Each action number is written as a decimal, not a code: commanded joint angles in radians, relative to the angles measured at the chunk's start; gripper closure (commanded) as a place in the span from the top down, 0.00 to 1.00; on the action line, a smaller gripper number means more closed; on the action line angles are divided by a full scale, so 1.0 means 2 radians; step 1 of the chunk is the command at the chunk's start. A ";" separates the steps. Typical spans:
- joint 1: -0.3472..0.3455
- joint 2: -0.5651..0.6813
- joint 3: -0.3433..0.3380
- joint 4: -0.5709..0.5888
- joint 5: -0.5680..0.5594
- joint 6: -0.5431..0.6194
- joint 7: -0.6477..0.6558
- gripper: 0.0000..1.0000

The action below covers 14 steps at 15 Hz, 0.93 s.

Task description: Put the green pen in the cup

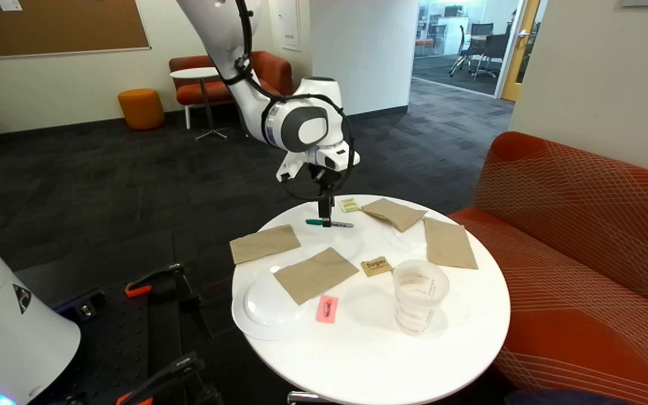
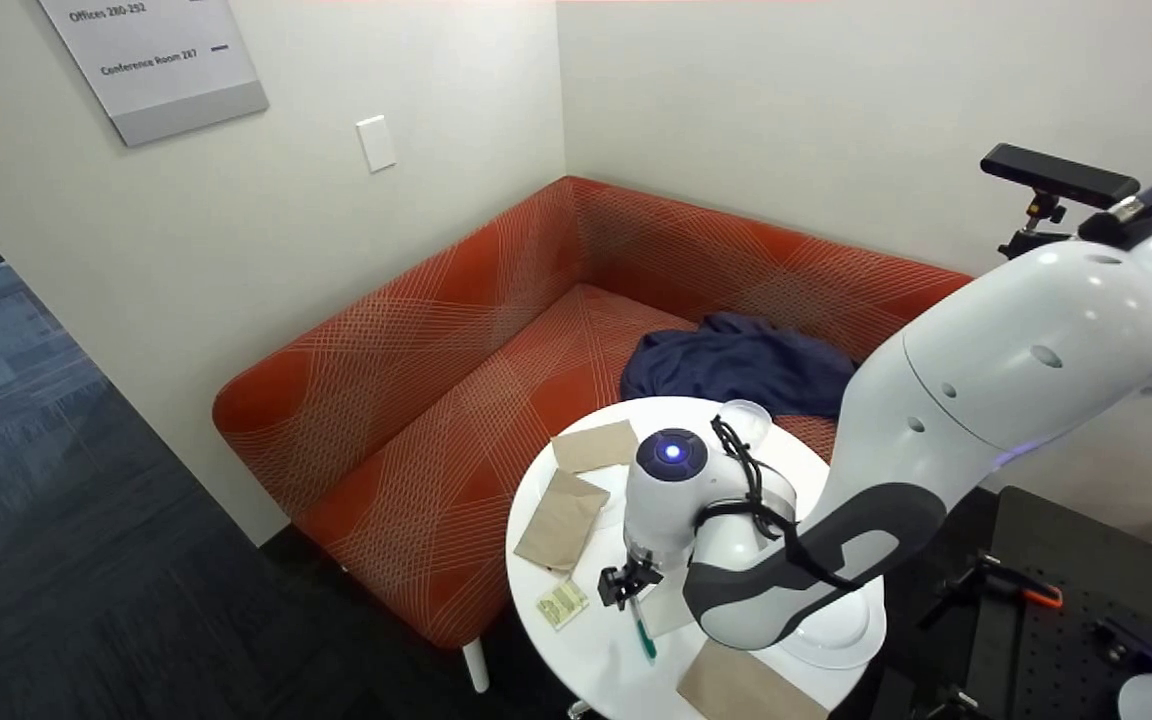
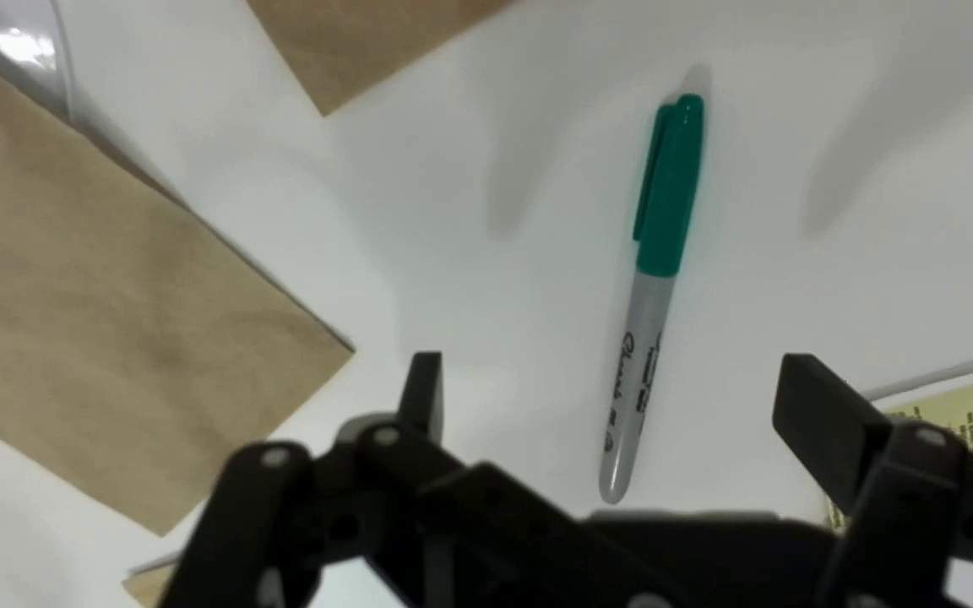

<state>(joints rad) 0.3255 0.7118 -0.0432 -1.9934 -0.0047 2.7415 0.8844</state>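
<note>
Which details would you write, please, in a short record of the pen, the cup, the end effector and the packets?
pen: green cap on, lying on table
cup: upright on table, apart from pen
end effector: open over pen, not gripping
packets: yellow packet, pink packet, Sugar packet
task: pen not yet in cup

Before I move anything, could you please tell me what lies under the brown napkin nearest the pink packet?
A clear plate sits partly under the brown napkin, sticking out past its edge. Anything else beneath is covered, so I cannot say.
</note>
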 commanded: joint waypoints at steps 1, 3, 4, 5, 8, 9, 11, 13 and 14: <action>0.001 0.012 -0.004 0.009 0.013 0.009 -0.007 1.00; -0.001 0.016 -0.001 0.010 0.015 0.013 -0.011 1.00; -0.002 0.017 0.000 0.011 0.017 0.015 -0.012 1.00; -0.003 0.019 0.001 0.013 0.018 0.017 -0.013 1.00; -0.003 0.025 0.002 0.017 0.025 0.020 -0.013 1.00; -0.004 0.028 0.003 0.018 0.027 0.021 -0.013 1.00; -0.005 0.035 0.004 0.027 0.032 0.021 -0.014 1.00; -0.005 0.041 0.004 0.037 0.035 0.017 -0.014 1.00; -0.005 0.045 0.004 0.042 0.036 0.016 -0.014 1.00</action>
<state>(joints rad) 0.3242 0.7722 -0.0432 -1.9525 0.0384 2.7643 0.8830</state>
